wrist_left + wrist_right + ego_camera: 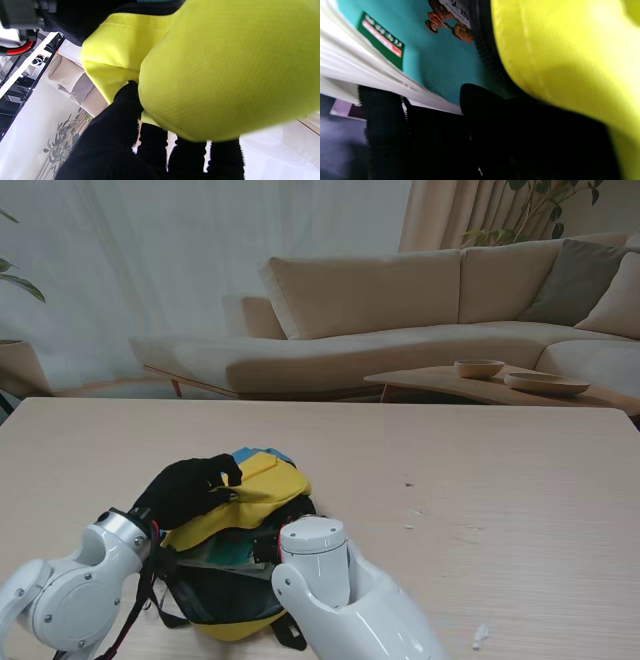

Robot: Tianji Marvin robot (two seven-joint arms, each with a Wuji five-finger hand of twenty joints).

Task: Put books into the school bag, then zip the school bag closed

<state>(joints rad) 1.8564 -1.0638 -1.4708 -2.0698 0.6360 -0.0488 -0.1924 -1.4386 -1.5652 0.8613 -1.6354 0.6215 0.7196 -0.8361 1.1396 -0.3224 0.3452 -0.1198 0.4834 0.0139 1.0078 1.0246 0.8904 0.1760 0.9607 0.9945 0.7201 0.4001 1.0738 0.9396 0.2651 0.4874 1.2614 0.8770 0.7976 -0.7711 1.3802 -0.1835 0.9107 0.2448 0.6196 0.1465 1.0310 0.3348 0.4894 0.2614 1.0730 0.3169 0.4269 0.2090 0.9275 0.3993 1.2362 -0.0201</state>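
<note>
**Bag mouth held open, book partly inside**

The school bag (240,555) is shown lying near the table (500,500) edge closest to the robot. Its yellow flap is pinched by the left hand (190,485). A teal book (440,62) is seen inside the bag's zipper line; the right hand (480,130) lies against it (grip undeterminable).
</note>
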